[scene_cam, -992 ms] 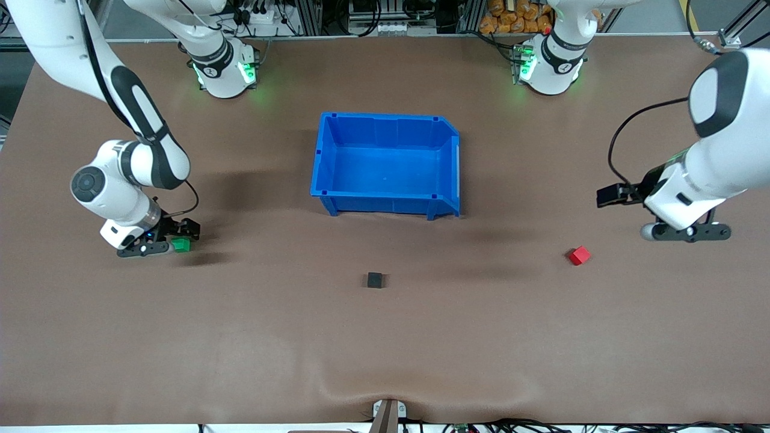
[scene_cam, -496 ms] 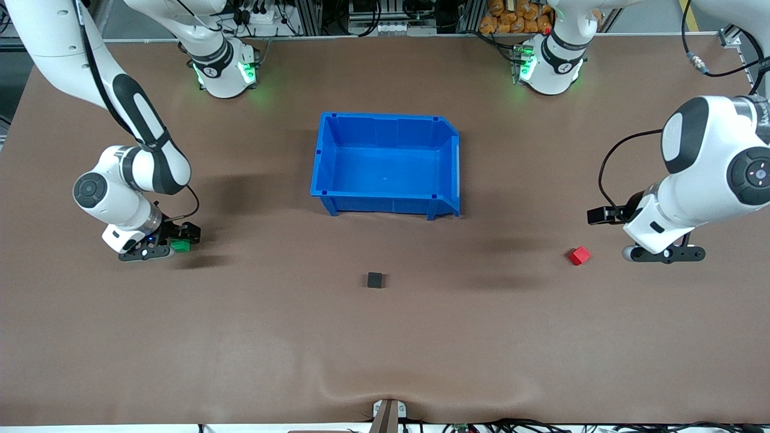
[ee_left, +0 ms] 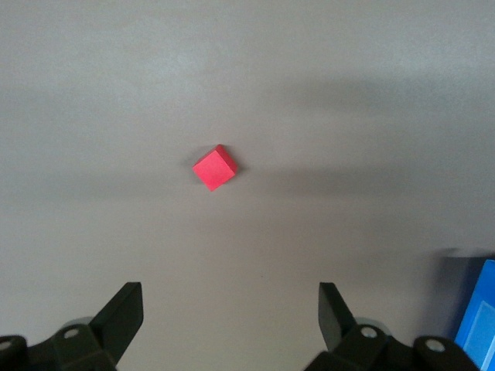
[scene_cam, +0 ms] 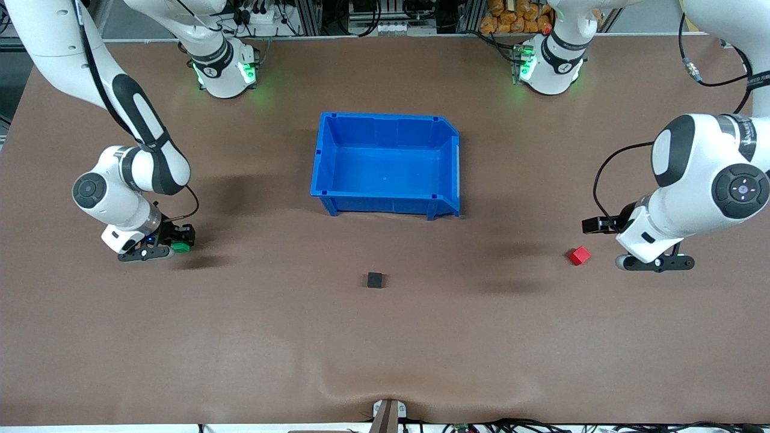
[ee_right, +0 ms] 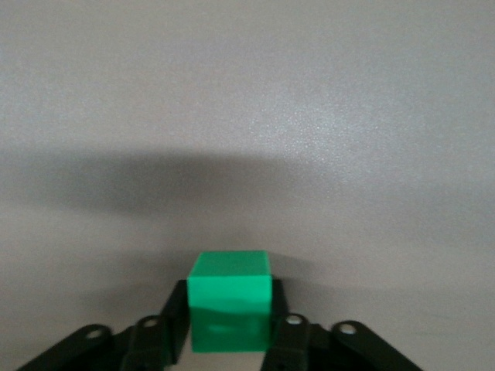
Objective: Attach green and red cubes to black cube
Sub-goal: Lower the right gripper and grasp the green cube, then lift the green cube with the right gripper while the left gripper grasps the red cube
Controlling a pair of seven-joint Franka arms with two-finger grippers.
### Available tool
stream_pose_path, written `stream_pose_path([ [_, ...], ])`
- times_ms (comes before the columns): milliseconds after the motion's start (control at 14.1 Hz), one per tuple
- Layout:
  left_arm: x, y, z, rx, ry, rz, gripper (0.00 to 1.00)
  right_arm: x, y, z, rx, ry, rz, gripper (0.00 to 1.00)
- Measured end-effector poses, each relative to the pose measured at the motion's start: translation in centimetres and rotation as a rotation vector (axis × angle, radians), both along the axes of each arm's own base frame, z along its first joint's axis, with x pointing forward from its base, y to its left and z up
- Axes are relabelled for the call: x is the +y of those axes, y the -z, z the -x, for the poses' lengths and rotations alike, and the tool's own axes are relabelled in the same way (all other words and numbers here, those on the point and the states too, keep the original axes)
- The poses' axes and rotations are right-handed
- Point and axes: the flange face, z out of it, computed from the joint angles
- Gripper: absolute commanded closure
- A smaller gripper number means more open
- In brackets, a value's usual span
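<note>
The green cube (scene_cam: pixel 179 245) (ee_right: pixel 230 305) is at the right arm's end of the table, low at the cloth, pinched between the fingers of my right gripper (scene_cam: pixel 178 242) (ee_right: pixel 230 318), which is shut on it. The red cube (scene_cam: pixel 579 255) (ee_left: pixel 214 168) lies loose at the left arm's end. My left gripper (scene_cam: pixel 605 243) (ee_left: pixel 230 297) hovers high over the table near it with its fingers wide open and nothing between them. The black cube (scene_cam: pixel 375 279) sits alone mid-table, nearer to the front camera than the blue bin.
A blue bin (scene_cam: pixel 325 162), open and with nothing in it, stands mid-table, farther from the front camera than the cubes; one corner (ee_left: pixel 478 325) shows in the left wrist view. Brown cloth (scene_cam: pixel 385 349) covers the table, with a ripple at its front edge.
My right gripper has shut on the green cube. The left arm has come down and toward the red cube; its gripper stays open.
</note>
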Motion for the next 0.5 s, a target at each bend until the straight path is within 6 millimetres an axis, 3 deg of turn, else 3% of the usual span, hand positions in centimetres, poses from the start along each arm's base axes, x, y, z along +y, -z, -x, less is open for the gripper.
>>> stream_pose_path([
  [283,0.0,1.1,-0.1,-0.001,0.001,0.003,0.0,-0.5,-1.1,-1.2,-0.029,-0.155,0.011,1.0],
  [496,0.0,2.9,-0.2,0.001,0.003,0.008,0.0,-1.3,-3.7,-3.8,-0.081,-0.335,0.036,1.0],
])
